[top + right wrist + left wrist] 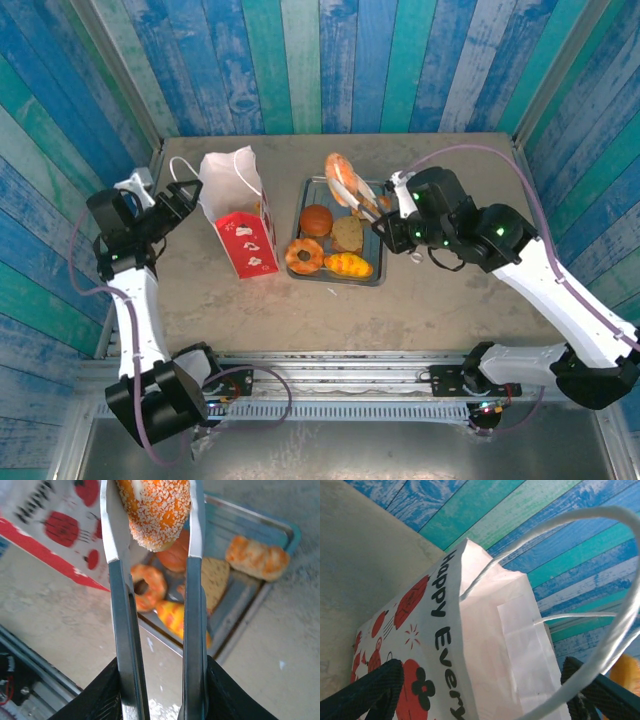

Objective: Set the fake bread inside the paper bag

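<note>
1. The left gripper (180, 203) hangs at the far left of the table (450, 290), just beside the top of the paper bag (237, 212). In the left wrist view its two dark fingers (372, 690) stand wide apart, with the bag's open top between them. I cannot tell whether either pad touches the paper.
2. The bag stands upright, white with red print and black lettering, its narrow front side red from the rim down. One white cord handle (620, 625) loops up across the left wrist view.
3. Just right of the bag lies the grey metal tray (312, 190). On it, in the top view, are a ring donut (304, 256) at the near left, a yellow roll (348, 265) at the near right, a round bun (316, 220) behind the donut, and a flat bun (348, 233) beside that.
4. The right wrist view also shows a striped roll (257, 557) toward one corner of the tray.
5. Above the tray's far end, metal tongs (355, 195) pinch a seeded roll (340, 172) between their tips. The roll is clear of the tray and not in the bag.
6. The right gripper (160, 700) reaches in from the right, its black fingers (100, 700) pressed against the outside of both tong arms, squeezing them onto the roll.
</note>
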